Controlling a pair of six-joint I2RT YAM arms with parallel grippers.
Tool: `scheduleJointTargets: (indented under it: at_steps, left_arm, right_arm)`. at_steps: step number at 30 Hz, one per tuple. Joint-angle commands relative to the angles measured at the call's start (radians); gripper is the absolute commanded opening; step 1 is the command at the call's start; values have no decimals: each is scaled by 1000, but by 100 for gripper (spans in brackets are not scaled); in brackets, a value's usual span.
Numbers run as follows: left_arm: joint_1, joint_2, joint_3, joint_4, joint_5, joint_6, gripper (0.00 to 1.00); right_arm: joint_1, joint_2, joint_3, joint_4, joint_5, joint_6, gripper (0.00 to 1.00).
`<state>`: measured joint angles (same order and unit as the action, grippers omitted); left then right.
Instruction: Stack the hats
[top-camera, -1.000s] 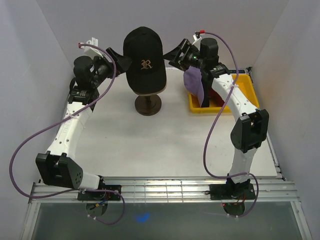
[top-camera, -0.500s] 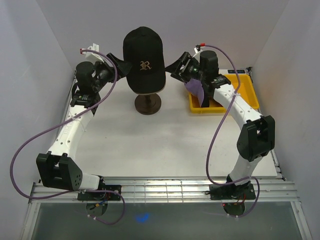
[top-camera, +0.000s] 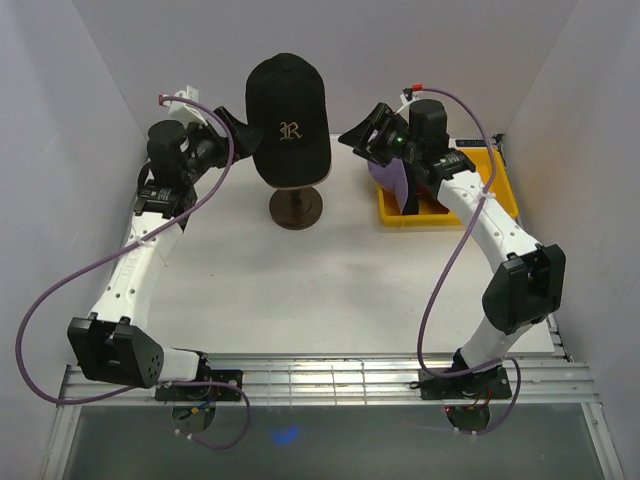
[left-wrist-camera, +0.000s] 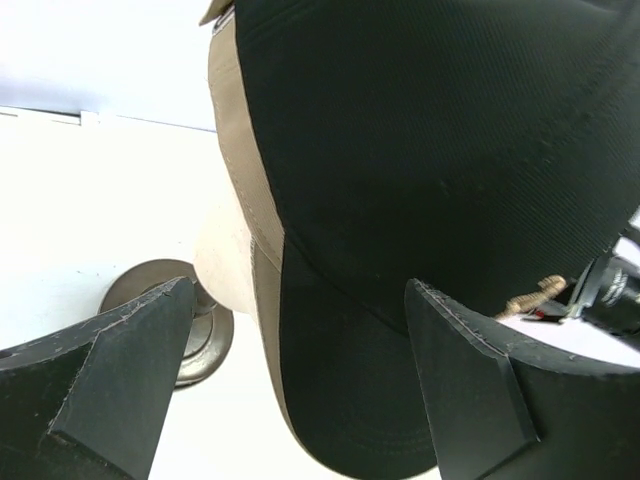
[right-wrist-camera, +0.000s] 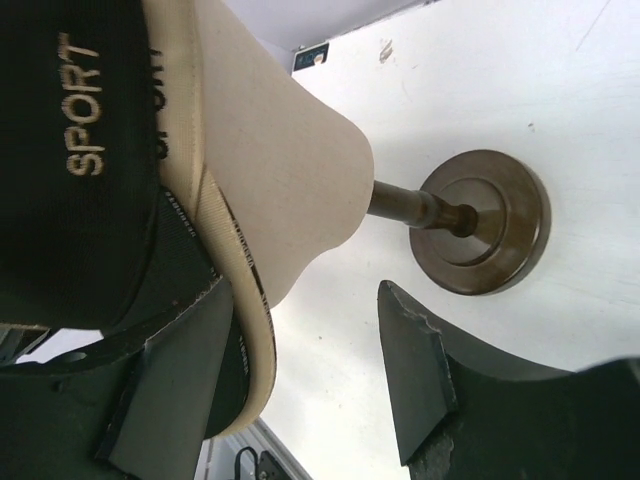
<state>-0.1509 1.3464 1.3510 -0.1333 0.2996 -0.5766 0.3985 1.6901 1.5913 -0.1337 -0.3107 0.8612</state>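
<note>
A black hat with a gold R (top-camera: 288, 115) sits on the beige mannequin head (left-wrist-camera: 228, 250), its brim pointing down. My left gripper (top-camera: 236, 118) is at its left side, open, and the black brim (left-wrist-camera: 340, 400) hangs between the fingers (left-wrist-camera: 300, 290) without being pinched. My right gripper (top-camera: 354, 133) is at the hat's right side, also open (right-wrist-camera: 305, 290). The hat's tan edge (right-wrist-camera: 250, 340) lies close to one finger (right-wrist-camera: 180, 390). A lavender hat (top-camera: 392, 175) hangs over the yellow bin, partly hidden by the right arm.
The mannequin head stands on a dark round base (top-camera: 297, 209) at the back middle of the white table. A yellow bin (top-camera: 490, 195) sits at the back right. White walls close in on both sides and behind.
The right gripper has drawn slightly down and to the right, away from the hat. The left arm has shifted a little. The black hat stays on the head.
</note>
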Motion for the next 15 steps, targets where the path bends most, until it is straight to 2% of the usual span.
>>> scheduleJointTargets:
  at_steps: [1, 8, 12, 15]
  left_arm:
    - [-4, -82, 50, -52, -2, 35, 96]
    - [-4, -173, 34, -123, -22, 43, 96]
    - [-6, -234, 11, -164, -37, 24, 96]
    - [-4, -289, -38, -161, 4, -45, 95]
  right_arm:
    - [-33, -84, 21, -44, 42, -72, 66]
    - [-156, -191, 45, -213, 41, -194, 65]
    - [-269, -237, 42, -342, 57, -371, 63]
    - [-334, -250, 9, -388, 101, -503, 61]
